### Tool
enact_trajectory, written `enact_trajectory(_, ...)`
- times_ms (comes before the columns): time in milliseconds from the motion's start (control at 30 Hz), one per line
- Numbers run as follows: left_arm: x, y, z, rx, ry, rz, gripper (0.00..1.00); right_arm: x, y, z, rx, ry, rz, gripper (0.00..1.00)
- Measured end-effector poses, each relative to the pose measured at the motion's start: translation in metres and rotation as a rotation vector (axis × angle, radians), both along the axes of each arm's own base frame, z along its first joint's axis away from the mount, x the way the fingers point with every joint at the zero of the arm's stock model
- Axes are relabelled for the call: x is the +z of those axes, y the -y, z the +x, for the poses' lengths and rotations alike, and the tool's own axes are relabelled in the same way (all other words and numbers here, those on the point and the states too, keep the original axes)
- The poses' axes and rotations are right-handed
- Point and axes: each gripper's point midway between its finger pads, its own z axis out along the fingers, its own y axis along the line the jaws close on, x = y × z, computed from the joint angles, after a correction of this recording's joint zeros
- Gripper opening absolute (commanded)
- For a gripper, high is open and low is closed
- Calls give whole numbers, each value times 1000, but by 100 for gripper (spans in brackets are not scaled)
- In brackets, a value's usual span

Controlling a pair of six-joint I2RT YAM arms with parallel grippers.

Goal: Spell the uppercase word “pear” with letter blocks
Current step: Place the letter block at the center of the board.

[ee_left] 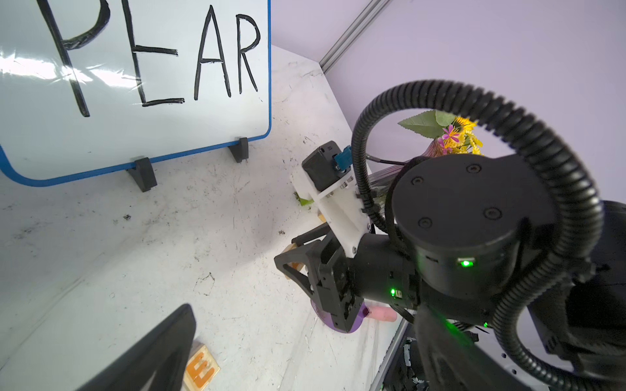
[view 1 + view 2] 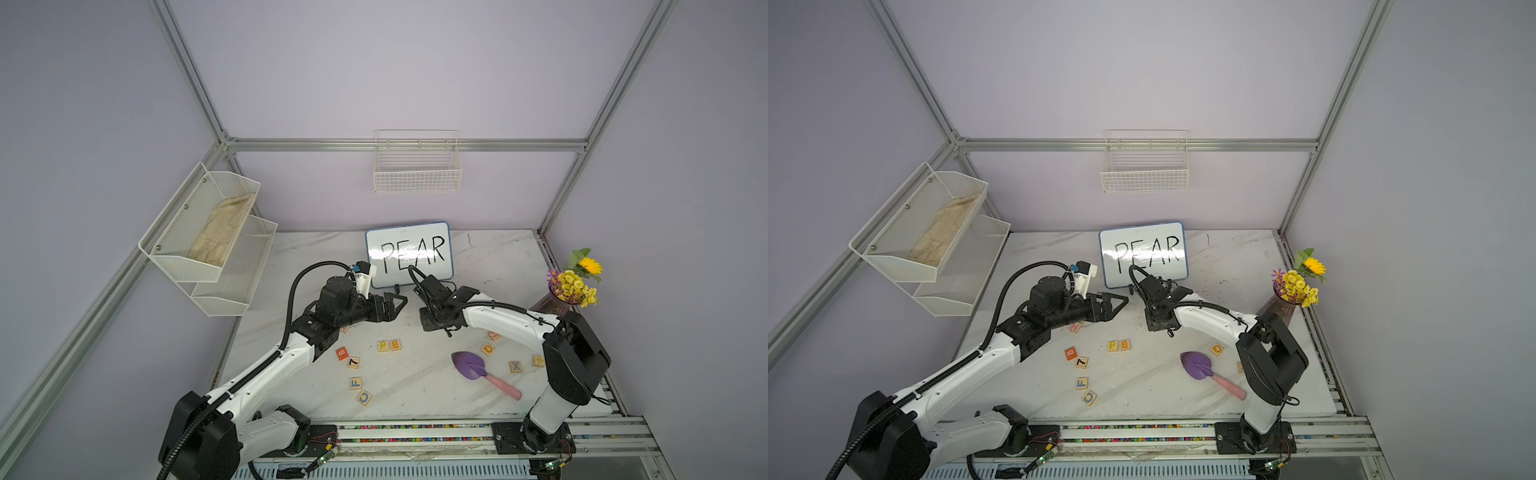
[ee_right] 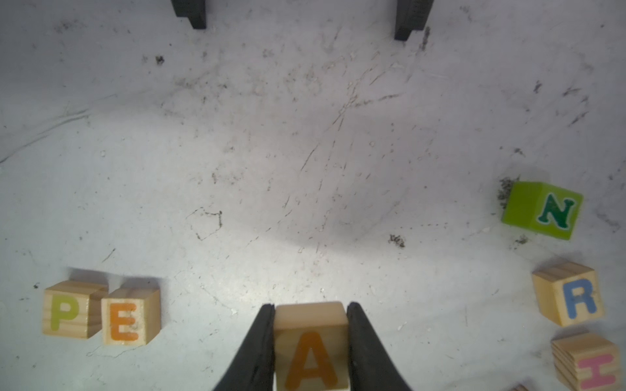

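My right gripper [image 3: 311, 306] is shut on the pale wooden A block [image 3: 311, 348], its orange letter facing the camera, with both black fingers pressed on its sides. In the same wrist view the P block [image 3: 69, 309] and E block [image 3: 128, 318] sit touching side by side, and the blue R block [image 3: 572, 296] lies on the opposite side. In both top views the P [image 2: 383, 345] and E [image 2: 395, 344] lie mid-table, in front of both grippers. My left gripper [image 2: 397, 306] hovers open and holds nothing, one finger [image 1: 159, 348] near the E block [image 1: 201, 369].
A whiteboard reading PEAR [image 2: 409, 253] stands at the back. A green N cube [image 3: 542, 210] and a pink H block [image 3: 589, 365] lie by the R. Blocks B [image 2: 342, 353], 7 [image 2: 353, 362], F [image 2: 355, 382], C [image 2: 364, 397], D [image 2: 488, 349], X [image 2: 515, 366], a purple trowel [image 2: 471, 365] and a flower vase [image 2: 573, 286] are on the table.
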Motion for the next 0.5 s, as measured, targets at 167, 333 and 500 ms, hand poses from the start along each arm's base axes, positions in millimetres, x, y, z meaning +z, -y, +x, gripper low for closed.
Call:
enact_trajectory(167,-18,-12,-15,11,-34,29,100,-17,-20,-16,22,-33,-8,29)
enact_trajectory(333,-25,-26,-31,39,-38,45,100,-33,-41,-30,58,-53,-20,29)
enact_trajectory(500,-23,-40,-43,74,-16,42,100,-43,-55,-39,83,-61,-28,29)
